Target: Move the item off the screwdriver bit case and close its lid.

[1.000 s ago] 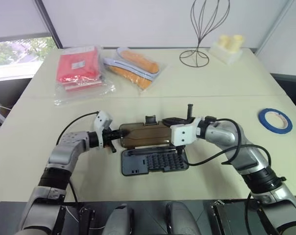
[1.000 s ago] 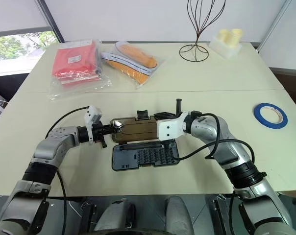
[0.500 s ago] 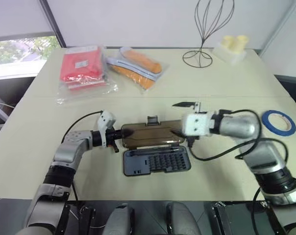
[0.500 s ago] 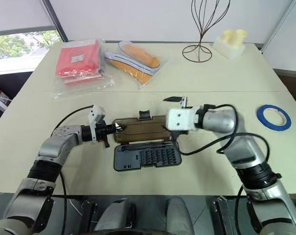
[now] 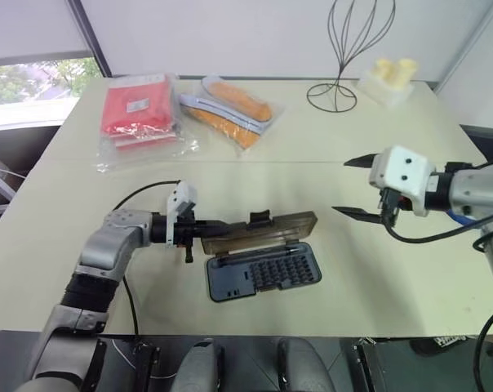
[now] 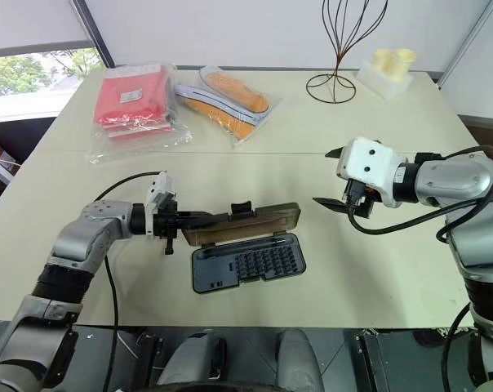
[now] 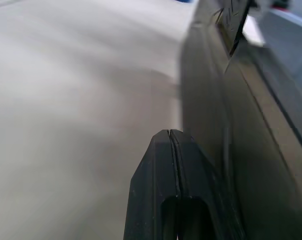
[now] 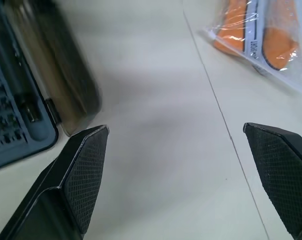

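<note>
The lid (image 5: 263, 229) stands half-raised behind the tray (image 5: 263, 272), pinched at its end by the left gripper (image 5: 199, 232); swing it smoothly down. Right gripper (image 5: 357, 186) gapes empty.

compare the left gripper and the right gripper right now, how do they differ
The left gripper is shut, its fingers pressed together at the edge of the smoky brown lid; the right gripper is open wide and holds nothing. The left gripper sits low by the screwdriver bit case; the right gripper hangs above bare table, apart from the case. Both have two black fingers.
</note>
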Controlling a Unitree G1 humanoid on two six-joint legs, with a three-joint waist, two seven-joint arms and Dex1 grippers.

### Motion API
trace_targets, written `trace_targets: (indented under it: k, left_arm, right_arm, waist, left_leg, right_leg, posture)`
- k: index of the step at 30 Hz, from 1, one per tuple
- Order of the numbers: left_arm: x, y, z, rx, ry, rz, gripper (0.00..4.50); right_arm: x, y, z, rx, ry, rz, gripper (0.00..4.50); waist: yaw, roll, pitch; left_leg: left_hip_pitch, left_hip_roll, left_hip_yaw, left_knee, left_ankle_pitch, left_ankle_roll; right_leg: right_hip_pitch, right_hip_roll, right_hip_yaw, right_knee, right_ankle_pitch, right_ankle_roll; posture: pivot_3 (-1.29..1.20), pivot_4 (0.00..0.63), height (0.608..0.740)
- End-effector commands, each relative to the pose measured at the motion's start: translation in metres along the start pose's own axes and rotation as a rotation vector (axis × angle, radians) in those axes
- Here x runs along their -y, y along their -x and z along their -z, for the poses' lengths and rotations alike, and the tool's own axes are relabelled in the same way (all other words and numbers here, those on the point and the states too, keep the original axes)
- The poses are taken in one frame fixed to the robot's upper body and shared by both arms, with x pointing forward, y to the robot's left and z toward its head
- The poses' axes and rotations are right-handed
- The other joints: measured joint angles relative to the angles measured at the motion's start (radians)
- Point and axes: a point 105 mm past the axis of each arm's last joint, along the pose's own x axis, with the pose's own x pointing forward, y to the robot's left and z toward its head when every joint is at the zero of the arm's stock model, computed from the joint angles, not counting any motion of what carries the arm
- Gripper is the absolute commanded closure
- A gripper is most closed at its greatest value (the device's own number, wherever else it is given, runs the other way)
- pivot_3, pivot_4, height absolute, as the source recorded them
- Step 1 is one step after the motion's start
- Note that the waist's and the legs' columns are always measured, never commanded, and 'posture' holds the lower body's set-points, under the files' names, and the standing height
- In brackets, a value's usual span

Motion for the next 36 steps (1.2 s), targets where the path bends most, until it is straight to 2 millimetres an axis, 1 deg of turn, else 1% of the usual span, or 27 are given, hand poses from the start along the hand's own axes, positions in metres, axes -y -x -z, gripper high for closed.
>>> trace_targets:
  k: [1,4,7,9,11,14,16,17,20,22,24,27,31,33,34,36]
  left_arm:
    - [0.015,-0.004,-0.006,-0.040,-0.045,0.106,4.50]
    - [0.022,-0.006,-0.001,-0.089,-0.059,0.169,4.50]
    - [0.023,-0.009,0.001,-0.103,-0.056,0.190,4.50]
    - [0.021,-0.016,0.002,-0.105,-0.070,0.187,4.50]
    - [0.018,-0.023,-0.003,-0.088,-0.076,0.187,4.50]
    - [0.021,-0.034,-0.001,-0.079,-0.054,0.224,4.50]
    - [0.024,-0.039,0.013,-0.124,-0.051,0.242,4.50]
    - [0.026,-0.040,0.022,-0.159,-0.047,0.249,4.50]
    - [0.029,-0.037,0.049,-0.253,-0.043,0.271,4.50]
    - [0.030,-0.034,0.060,-0.297,-0.044,0.286,4.50]
    - [0.030,-0.032,0.066,-0.321,-0.051,0.287,4.50]
    - [0.025,-0.034,0.061,-0.304,-0.066,0.272,4.50]
    - [0.016,-0.039,0.036,-0.213,-0.073,0.232,4.50]
    - [0.011,-0.042,0.019,-0.141,-0.065,0.203,4.50]
    - [0.009,-0.042,0.010,-0.103,-0.054,0.190,4.50]
    - [0.006,-0.042,-0.004,-0.056,-0.053,0.174,4.50]
  right_arm:
    - [0.005,0.008,-0.004,0.013,-0.002,0.036,0.03]
    - [-0.001,0.004,-0.001,0.009,-0.005,0.026,0.03]
    - [-0.003,0.003,0.000,0.006,-0.010,0.020,0.03]
    - [-0.006,0.001,-0.001,0.011,-0.014,0.014,0.03]
    - [-0.008,0.000,-0.001,0.016,-0.022,0.006,0.03]
    - [-0.012,-0.001,0.000,0.019,-0.045,-0.008,0.03]
    - [-0.018,-0.004,-0.001,0.032,-0.074,-0.026,0.03]
    - [-0.022,-0.005,-0.001,0.043,-0.096,-0.042,0.03]
    - [-0.035,-0.009,0.000,0.061,-0.150,-0.086,0.03]
    - [-0.044,-0.012,0.001,0.078,-0.196,-0.118,0.03]
    - [-0.052,-0.015,0.004,0.071,-0.209,-0.151,0.03]
    - [-0.061,-0.017,-0.003,0.128,-0.279,-0.203,0.03]
    - [-0.079,-0.010,-0.016,0.186,-0.339,-0.321,0.03]
    - [-0.089,-0.004,-0.025,0.223,-0.370,-0.392,0.03]
    - [-0.093,-0.002,-0.029,0.238,-0.383,-0.421,0.26]
    - [-0.099,0.001,-0.034,0.250,-0.396,-0.459,0.87]
  waist:
    - [0.000,0.000,0.000]
    - [0.001,0.000,0.000]
    - [0.001,0.000,0.000]
    - [0.001,0.000,0.000]
    - [0.003,0.000,0.000]
    - [0.002,0.000,0.000]
    - [0.002,0.000,0.000]
    - [0.001,0.000,0.000]
    - [0.001,0.001,0.000]
    - [0.000,0.001,-0.001]
    - [0.001,0.002,-0.001]
    - [0.000,0.003,-0.002]
    - [0.005,0.004,-0.003]
    - [0.007,0.004,-0.002]
    - [0.008,0.003,-0.002]
    - [0.005,0.002,-0.001]
  left_leg:
    - [0.000,0.000,0.000,0.000,0.000,0.000]
    - [0.000,0.000,0.000,0.000,0.000,0.000]
    - [-0.001,0.000,0.000,0.000,0.000,0.001]
    - [-0.001,0.000,0.000,0.000,0.000,0.001]
    - [-0.001,0.000,0.000,0.000,0.000,0.001]
    - [-0.002,0.000,0.000,0.001,-0.001,0.001]
    - [-0.002,-0.001,0.000,0.001,-0.001,0.001]
    - [-0.002,-0.001,0.000,0.001,-0.001,0.001]
    - [-0.002,0.000,0.000,0.001,-0.001,0.001]
    - [0.000,0.000,0.000,0.001,-0.001,0.001]
    - [0.003,0.000,0.000,0.000,-0.001,0.002]
    - [0.008,0.000,0.000,-0.001,-0.002,0.003]
    - [0.008,0.000,-0.001,0.000,-0.002,0.003]
    - [0.008,0.000,-0.001,0.001,-0.002,0.003]
    - [0.008,0.000,-0.001,0.001,-0.002,0.003]
    - [0.007,0.000,-0.002,0.001,-0.002,0.003]
  right_leg:
    - [0.000,0.000,0.000,0.000,0.000,0.000]
    - [0.000,0.000,0.000,0.000,0.000,0.000]
    - [0.000,0.000,0.000,-0.001,0.000,0.000]
    - [0.000,0.000,0.000,-0.001,0.000,0.000]
    - [0.000,0.000,0.000,-0.001,0.000,0.000]
    - [0.000,0.000,0.000,-0.001,0.000,0.000]
    - [0.000,0.000,0.000,-0.001,0.000,0.000]
    - [0.000,0.000,0.000,-0.001,0.000,0.000]
    - [0.000,0.000,-0.001,-0.001,0.000,0.000]
    - [0.001,0.000,-0.001,-0.001,0.000,0.000]
    - [0.004,0.000,-0.001,-0.001,0.000,0.000]
    - [0.010,0.000,-0.001,-0.003,0.000,0.000]
    - [0.010,0.000,-0.001,-0.003,0.000,0.000]
    - [0.011,0.000,-0.001,-0.003,0.000,0.000]
    - [0.011,-0.001,-0.001,-0.003,0.000,0.000]
    - [0.010,-0.001,-0.001,-0.003,0.000,0.000]
  posture:
    - [0.00,0.150,0.740]
    - [0.00,0.150,0.740]
    - [0.00,0.150,0.740]
    - [0.00,0.150,0.740]
    - [0.00,0.150,0.740]
    - [0.00,0.150,0.740]
    - [0.00,0.150,0.740]
    - [0.00,0.150,0.740]
    - [0.00,0.150,0.740]
    - [0.00,0.150,0.740]
    - [0.00,0.150,0.740]
    - [0.00,0.150,0.740]
    - [0.00,0.150,0.740]
    - [0.00,0.150,0.740]
    - [0.00,0.150,0.740]
    - [0.00,0.150,0.740]
